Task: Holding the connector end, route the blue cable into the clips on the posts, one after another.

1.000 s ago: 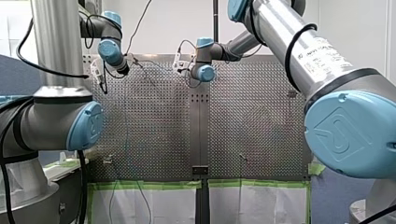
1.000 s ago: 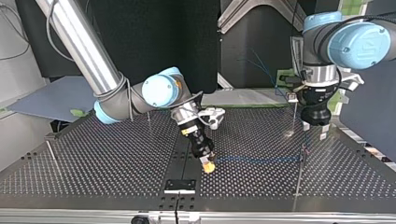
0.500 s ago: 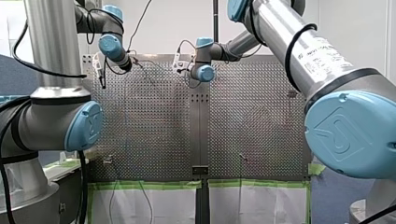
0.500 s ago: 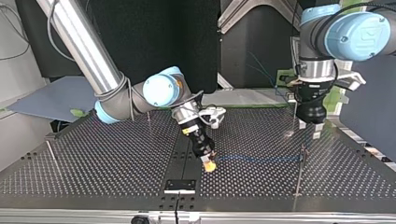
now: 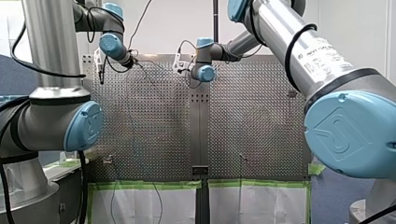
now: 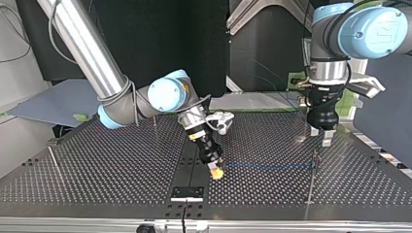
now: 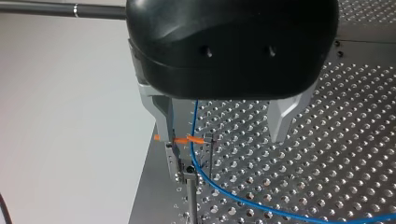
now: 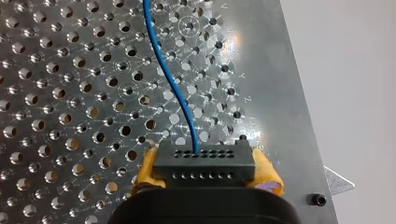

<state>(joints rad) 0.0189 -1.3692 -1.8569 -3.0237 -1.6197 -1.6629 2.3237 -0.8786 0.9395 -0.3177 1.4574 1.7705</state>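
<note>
The blue cable (image 6: 267, 166) runs low over the perforated table from a black connector (image 8: 205, 163) to a thin post (image 6: 316, 159) at the top view's right. My right gripper (image 6: 217, 172) is shut on that connector with its yellow pads (image 8: 268, 175). The cable (image 8: 173, 79) leaves the connector's top. My left gripper (image 6: 320, 137) hangs open above and just behind that post. In the left wrist view its metal fingers (image 7: 161, 121) stand wide apart around the cable (image 7: 196, 158), without touching it, beside an orange-marked clip (image 7: 189, 139) on a post.
More thin posts stand on the table: one at the back right (image 6: 308, 194), one at the far left (image 6: 52, 156) and one behind the right arm (image 6: 154, 121). A black bracket (image 6: 187, 192) sits at the table's front middle. Green tape edges the board (image 5: 149, 184).
My left arm's wrist has risen and turned, and its gripper has drifted slightly left above the post in the top view. The right gripper has held still with the connector.
</note>
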